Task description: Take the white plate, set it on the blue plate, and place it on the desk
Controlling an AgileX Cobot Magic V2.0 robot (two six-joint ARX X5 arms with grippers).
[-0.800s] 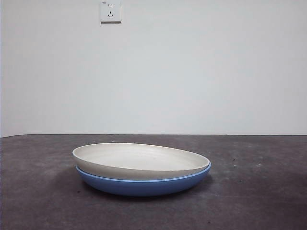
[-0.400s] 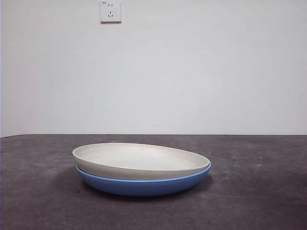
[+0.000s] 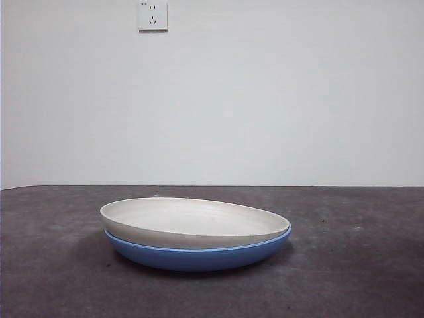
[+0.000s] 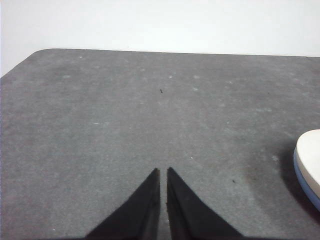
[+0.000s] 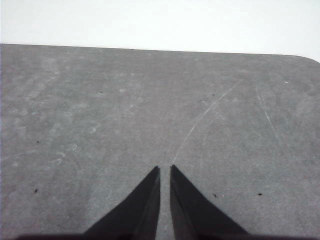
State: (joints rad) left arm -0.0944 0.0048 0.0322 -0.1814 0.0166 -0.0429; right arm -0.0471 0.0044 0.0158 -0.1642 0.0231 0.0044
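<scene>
Dark grey-brown matte desk [image 3: 371, 278] before a pale wall: the matte cream round plate [image 3: 192, 222] sits nested, slightly tilted, in the glossy blue round plate [image 3: 199, 257], so stacking looks done; left gripper [image 4: 162, 172] and right gripper [image 5: 165, 170] hover apart, jaws pressed nearly together, empty

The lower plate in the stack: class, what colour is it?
Glossy medium blue. The blue plate shows best in the front view, under the white plate.

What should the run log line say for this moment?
white plate: nested tilted in blue plate | stack: on desk | left gripper: shut, empty | right gripper: shut, empty
</scene>
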